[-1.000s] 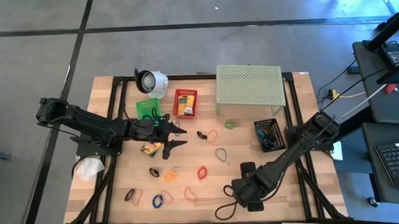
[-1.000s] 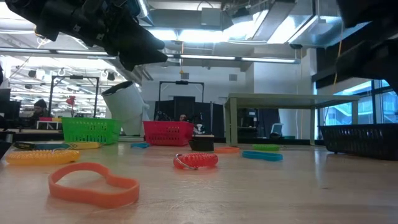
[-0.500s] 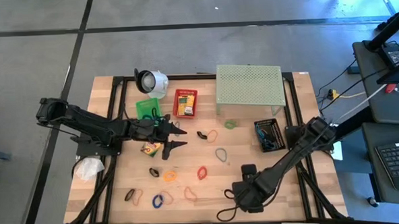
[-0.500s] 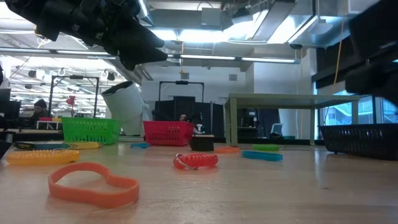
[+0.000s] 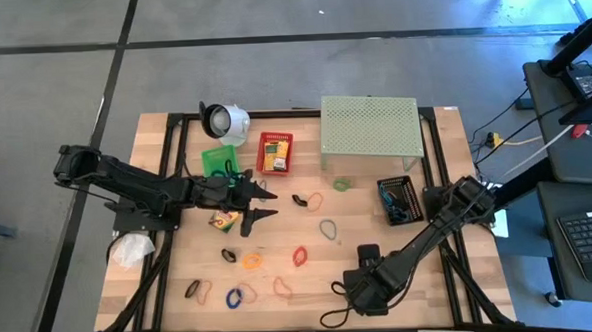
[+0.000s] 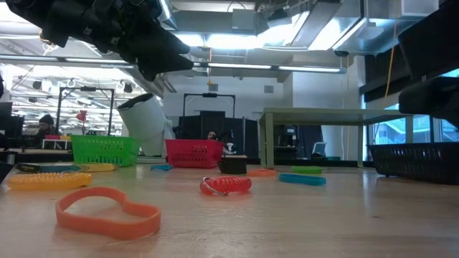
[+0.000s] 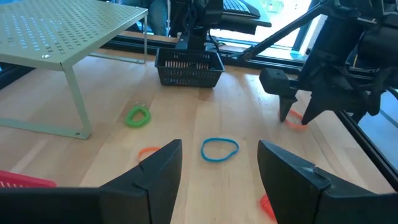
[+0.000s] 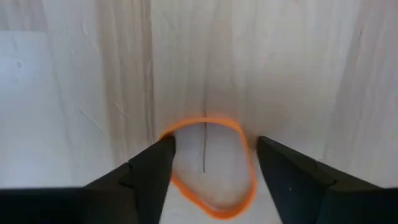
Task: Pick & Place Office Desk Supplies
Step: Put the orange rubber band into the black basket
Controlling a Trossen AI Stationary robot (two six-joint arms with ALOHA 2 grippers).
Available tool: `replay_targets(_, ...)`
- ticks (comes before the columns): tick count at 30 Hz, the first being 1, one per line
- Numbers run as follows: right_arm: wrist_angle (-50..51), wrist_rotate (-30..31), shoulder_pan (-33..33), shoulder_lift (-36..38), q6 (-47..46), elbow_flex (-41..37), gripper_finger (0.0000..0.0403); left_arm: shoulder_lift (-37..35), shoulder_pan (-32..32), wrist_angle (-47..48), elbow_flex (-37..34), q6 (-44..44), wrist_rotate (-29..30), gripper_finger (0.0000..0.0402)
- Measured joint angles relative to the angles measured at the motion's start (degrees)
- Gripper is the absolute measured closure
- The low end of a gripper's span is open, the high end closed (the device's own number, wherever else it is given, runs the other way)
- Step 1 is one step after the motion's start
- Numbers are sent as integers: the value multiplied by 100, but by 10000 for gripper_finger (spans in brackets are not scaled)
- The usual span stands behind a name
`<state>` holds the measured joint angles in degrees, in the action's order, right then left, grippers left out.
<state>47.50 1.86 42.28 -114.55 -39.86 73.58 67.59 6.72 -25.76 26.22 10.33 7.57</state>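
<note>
Bench [image 5: 368,208] is carrying many loose bands; sorting is barely begun. Right gripper [image 8: 208,165], open and empty, is straddling an orange band [image 8: 208,165] at lower centre. Left gripper [image 5: 263,202] is hovering open, empty, centre-left.

Three small baskets, green [image 5: 217,157], red [image 5: 274,152] and black [image 5: 399,200], flank one perforated shelf [image 5: 369,126], with roughly a dozen rubber-band loops [image 5: 300,255] scattered before it.

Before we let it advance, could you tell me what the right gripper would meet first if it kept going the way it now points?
The right gripper points at the table, jaws open, with an orange rubber band lying between them. It would probably meet that band and the wooden tabletop first; the remaining gap is unclear.
</note>
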Motion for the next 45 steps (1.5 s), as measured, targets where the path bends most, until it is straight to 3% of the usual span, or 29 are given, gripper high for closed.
replay_targets(12, -104, 104, -38, -14, -17, -2, 377, 0, 0, 0, 0, 0, 2, 199)
replay_targets(14, -102, 134, -39, -14, -18, -2, 395, 0, 0, 0, 0, 0, 2, 199)
replay_targets(29, 88, 336, -89, 200, -46, -52, 401, 0, 0, -5, 0, 2, 4, 199)
replay_targets(45, 929, 707, -245, 1122, -250, -37, 402, 0, 0, -20, 0, 0, 2, 199)
